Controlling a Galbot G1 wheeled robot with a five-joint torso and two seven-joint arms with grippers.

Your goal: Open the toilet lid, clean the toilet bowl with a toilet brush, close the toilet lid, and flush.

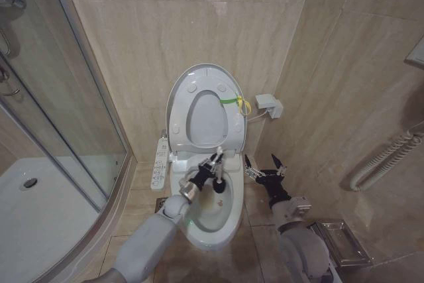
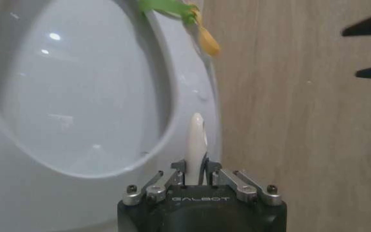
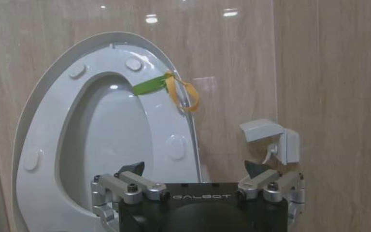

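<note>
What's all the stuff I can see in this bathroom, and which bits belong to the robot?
toilet lid: one, white, raised against the wall, yellow-green band at its edge
seat ring: one, white, also raised, against the lid
toilet bowl: one, white, open, centre of the floor
control panel: one, white, beside the bowl toward the shower
toilet brush: one, white handle, in the left pincer above the bowl
wall box: one, white, on the tiled wall beside the lid
shower enclosure: one, glass with white tray, at the robot's left
left pincer: one, black, shut on the brush handle
right pincer: one, black, open, beside the bowl
</note>
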